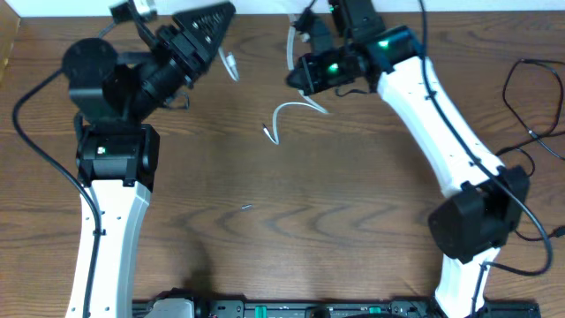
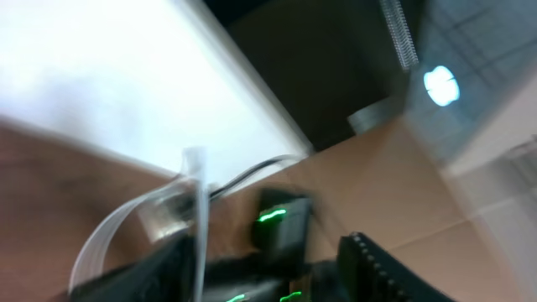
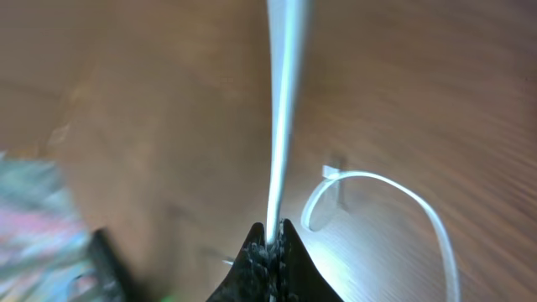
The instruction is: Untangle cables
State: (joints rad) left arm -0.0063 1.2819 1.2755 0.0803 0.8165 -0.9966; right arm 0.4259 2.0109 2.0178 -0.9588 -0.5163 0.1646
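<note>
Far-edge cluster: both grippers and the cable, with one stray piece mid-table.

I see the left gripper (image 1: 212, 26) over the table's (image 1: 353, 230) far edge, left of centre, with a plug end (image 1: 231, 66) just beside it on the near side. The right gripper (image 1: 300, 78) is to its right, near the middle of the far edge. The cable (image 1: 296, 108) loops in the air just in front of it, its free tip (image 1: 269, 132) pointing toward the far left. A small piece (image 1: 247, 208) lies alone, well apart, toward the table's middle.

Right gripper (image 3: 273, 239): white cable (image 3: 284, 101) runs taut straight ahead of its fingertips, with a slack loop just beside. Left gripper (image 1: 221, 16) stands off to its left. Behind it, the table (image 1: 265, 247) offers wide passage.
</note>
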